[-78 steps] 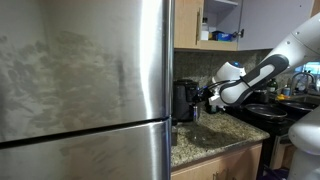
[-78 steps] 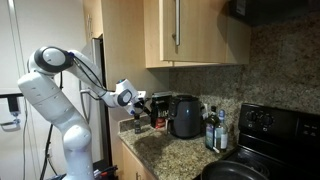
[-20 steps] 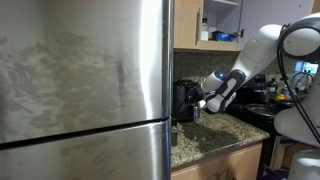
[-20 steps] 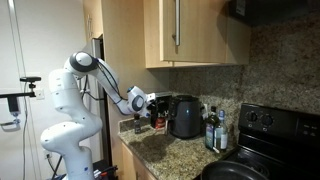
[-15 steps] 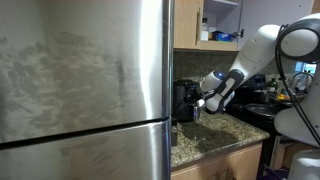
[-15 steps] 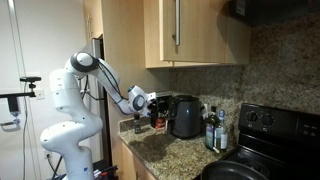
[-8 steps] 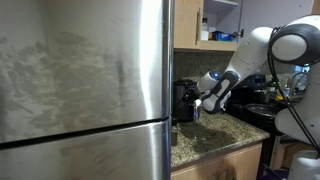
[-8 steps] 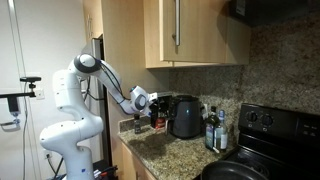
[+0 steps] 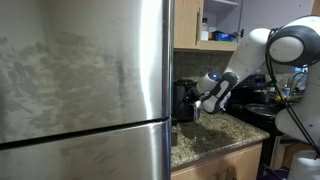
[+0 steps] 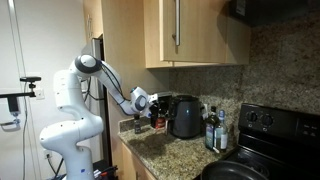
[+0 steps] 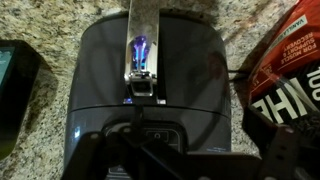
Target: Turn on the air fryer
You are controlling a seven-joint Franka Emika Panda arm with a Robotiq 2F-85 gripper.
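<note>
Jaws in front of air fryer (image 11: pixel 185 90), granite countertop (image 11: pixel 50 15)

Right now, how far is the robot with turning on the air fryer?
Done: the gripper is up close to the air fryer, which fills the wrist view. In hand: lining up in front of it. Left: the press itself; no contact shows, and I cannot tell if it is on.

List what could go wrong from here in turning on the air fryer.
The gripper sits close to the glossy dark air fryer; its controls are hard to make out, so a press might miss. A firm push could slide the fryer on the granite counter. The red bag lies beside it and could be snagged if the arm drifts.
</note>
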